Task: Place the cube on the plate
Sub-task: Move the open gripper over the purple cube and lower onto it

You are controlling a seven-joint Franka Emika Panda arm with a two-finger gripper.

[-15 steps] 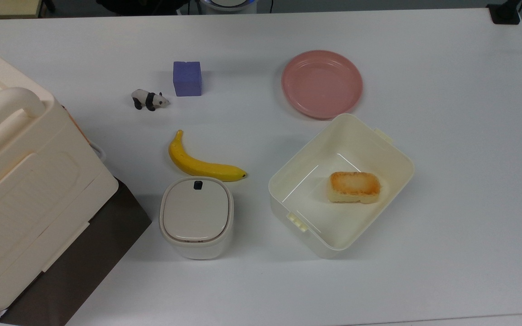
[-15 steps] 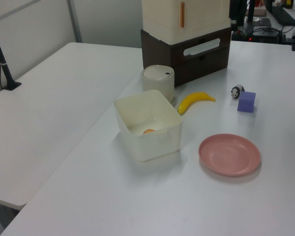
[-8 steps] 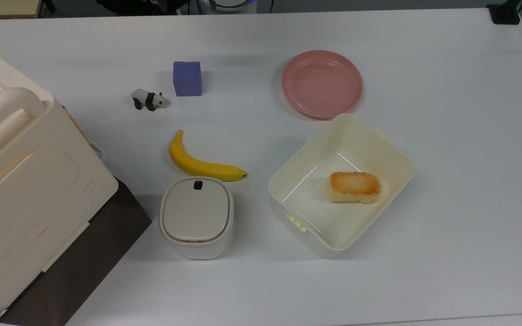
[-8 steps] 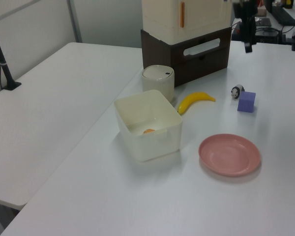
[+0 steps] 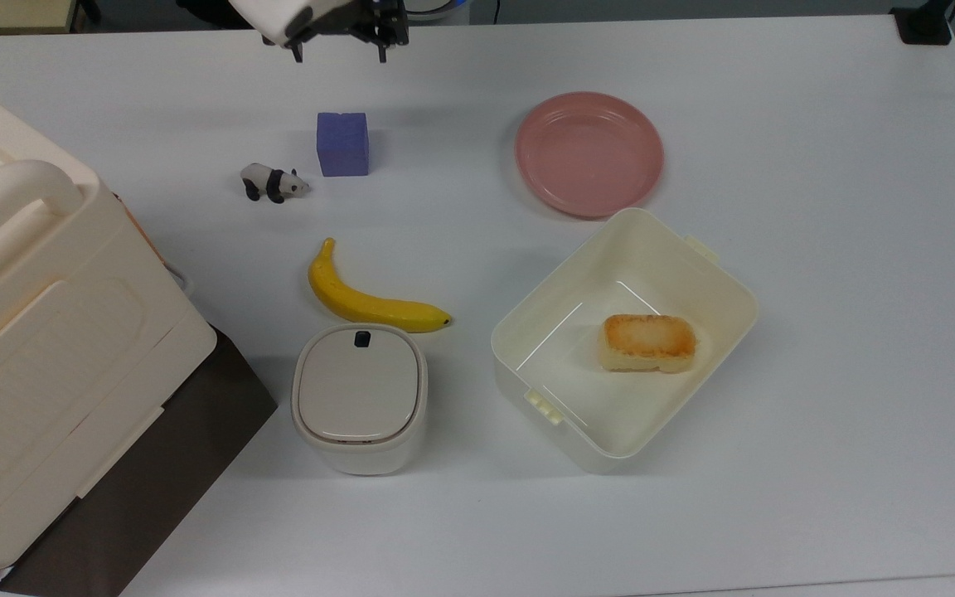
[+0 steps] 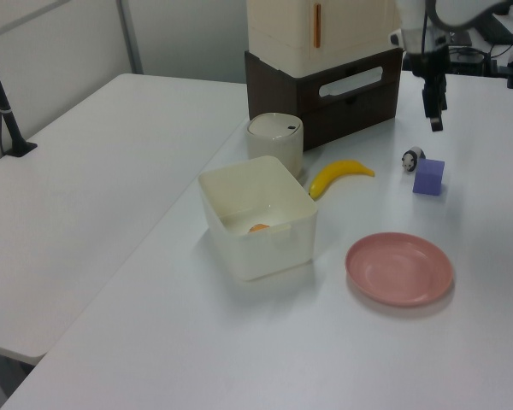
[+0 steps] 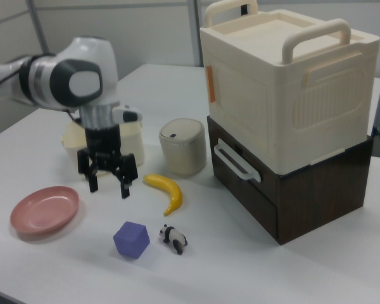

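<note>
The purple-blue cube (image 5: 342, 144) rests on the white table, beside a toy panda; it also shows in the left view (image 6: 428, 177) and the right view (image 7: 132, 239). The pink plate (image 5: 588, 153) lies bare to the top view's right of the cube, a good gap between them (image 6: 399, 268) (image 7: 44, 209). My gripper (image 5: 338, 54) hangs open and holds nothing, near the top view's upper edge, just beyond the cube. In the right view the gripper (image 7: 108, 189) points down, its fingers spread, above the table behind the cube. The left view shows it (image 6: 434, 113) above the cube.
A toy panda (image 5: 273, 182) stands left of the cube in the top view. A banana (image 5: 370, 298), a small lidded bin (image 5: 359, 396) and a cream tub (image 5: 560, 290) holding a piece of bread (image 5: 648, 342) lie nearer. A big cream box on a brown drawer unit (image 5: 30, 348) fills the top view's left.
The arm has come in from the top view's upper edge and the gripper has dropped closer to the cube. Nothing on the table has moved.
</note>
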